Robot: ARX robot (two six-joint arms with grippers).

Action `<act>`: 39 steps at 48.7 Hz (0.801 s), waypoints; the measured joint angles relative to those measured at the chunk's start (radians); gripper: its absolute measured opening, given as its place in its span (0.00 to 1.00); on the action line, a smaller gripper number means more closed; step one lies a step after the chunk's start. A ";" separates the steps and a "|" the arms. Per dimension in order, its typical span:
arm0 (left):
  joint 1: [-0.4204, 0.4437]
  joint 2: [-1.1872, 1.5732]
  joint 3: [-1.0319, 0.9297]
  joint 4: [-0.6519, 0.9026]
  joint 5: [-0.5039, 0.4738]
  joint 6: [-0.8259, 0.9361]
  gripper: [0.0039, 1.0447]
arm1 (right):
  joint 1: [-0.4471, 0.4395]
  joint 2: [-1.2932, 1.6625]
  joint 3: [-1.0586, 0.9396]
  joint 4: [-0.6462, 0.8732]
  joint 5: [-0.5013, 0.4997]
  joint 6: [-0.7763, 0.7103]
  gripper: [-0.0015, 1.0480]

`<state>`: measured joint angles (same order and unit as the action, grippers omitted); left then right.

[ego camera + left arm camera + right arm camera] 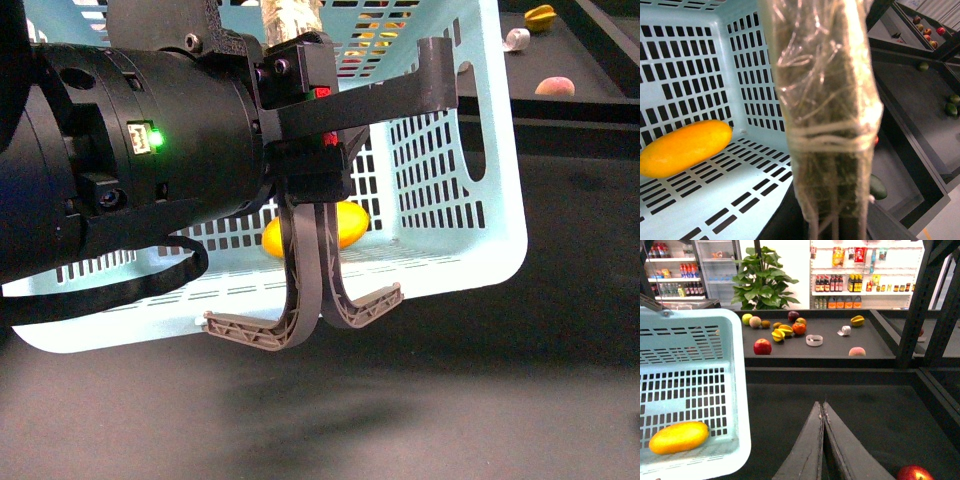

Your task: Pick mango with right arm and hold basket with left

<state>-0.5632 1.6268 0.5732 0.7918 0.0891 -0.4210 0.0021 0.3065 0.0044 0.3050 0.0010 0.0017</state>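
1. Right arm [822,407]: jaws pressed together with nothing between them. Only the jaws show, above the dark desk [865,405].
2. Left arm [150,140]: the grey jaws under its wrist lie flat against each other, tips curling apart. Their roots are hidden by black housing.
3. Left wrist view: the taped handle [825,125] is blurred, fills the middle and hides the jaws. Any grip on it cannot be told.
4. Mango [352,222] lies on the basket [480,200] floor, directly behind the left jaws, which cover its middle.
5. Mango sits well apart from the right jaws, with the basket wall between.
6. Red apple [914,474] lies near the right jaws, cut off at the frame edge.
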 joint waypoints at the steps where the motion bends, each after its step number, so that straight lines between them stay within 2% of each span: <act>1: 0.000 0.000 0.000 0.000 0.000 0.000 0.08 | 0.000 -0.007 0.000 -0.005 0.000 0.000 0.02; 21: 0.000 0.000 0.000 0.000 0.000 0.000 0.08 | 0.000 -0.135 0.000 -0.129 0.000 0.000 0.02; 26: 0.000 0.000 0.000 0.000 0.000 0.000 0.08 | 0.000 -0.259 0.001 -0.289 -0.002 0.000 0.02; 39: 0.000 0.000 0.000 0.000 0.000 -0.002 0.08 | 0.000 -0.301 0.001 -0.303 -0.002 -0.001 0.02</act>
<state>-0.5629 1.6268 0.5728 0.7918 0.0887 -0.4232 0.0021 0.0055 0.0051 0.0017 -0.0013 0.0010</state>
